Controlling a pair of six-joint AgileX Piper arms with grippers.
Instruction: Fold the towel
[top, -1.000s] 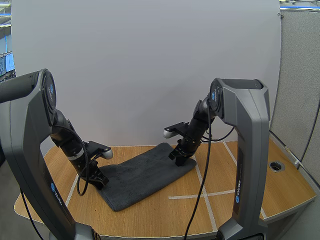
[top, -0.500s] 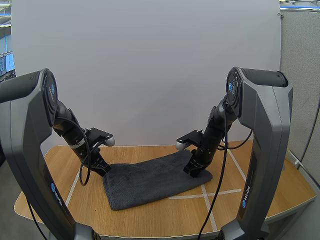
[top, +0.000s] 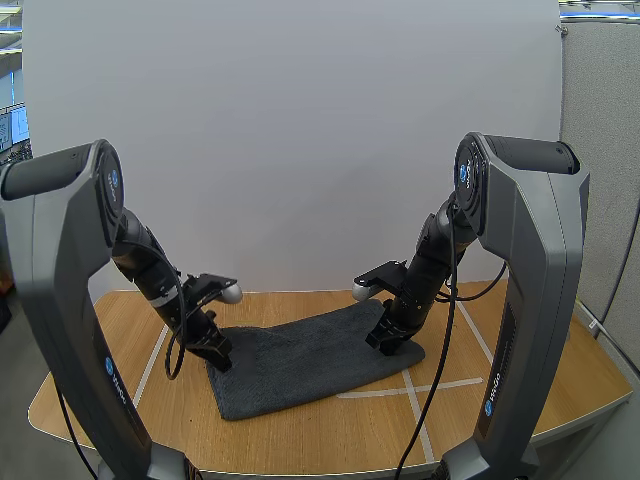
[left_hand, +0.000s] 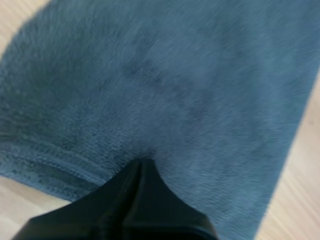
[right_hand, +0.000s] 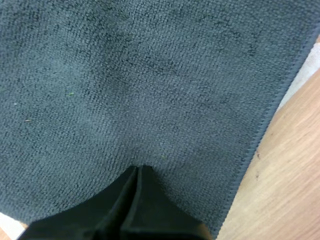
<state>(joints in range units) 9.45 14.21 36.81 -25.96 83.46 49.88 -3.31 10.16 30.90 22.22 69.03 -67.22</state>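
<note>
The towel (top: 300, 360) lies flat on the table (top: 500, 385), near its middle. Its long axis runs left to right, with the left end somewhat nearer and the right end somewhat farther. One gripper stands at each short end, so each arm is the nearer one for its own end. The left gripper (top: 218, 352) is just inside the left short edge. In the left wrist view its fingers lie together as one dark wedge, and the tip (left_hand: 142, 162) presses into the pile, with the stitched hem just behind it. The right gripper (top: 390, 342) is on the right end, toward the near corner. Its fingers are likewise closed into a single wedge, and the tip (right_hand: 139, 169) touches the cloth, with the hem and bare wood just beside it. No raised fold of cloth shows between either pair of tips; both appear closed on nothing and merely bear down on the surface. Both arms reach down from their upright housings, forearms sloping inward and wrists pitched steeply toward the table. Judgement: the coming move turns on the hem lying just outboard of each tip — to lift an end, the fingers must part and take that edge. A fold across the long axis would then carry one short end over to the other — the far right corner being the likelier to slip.
</note>
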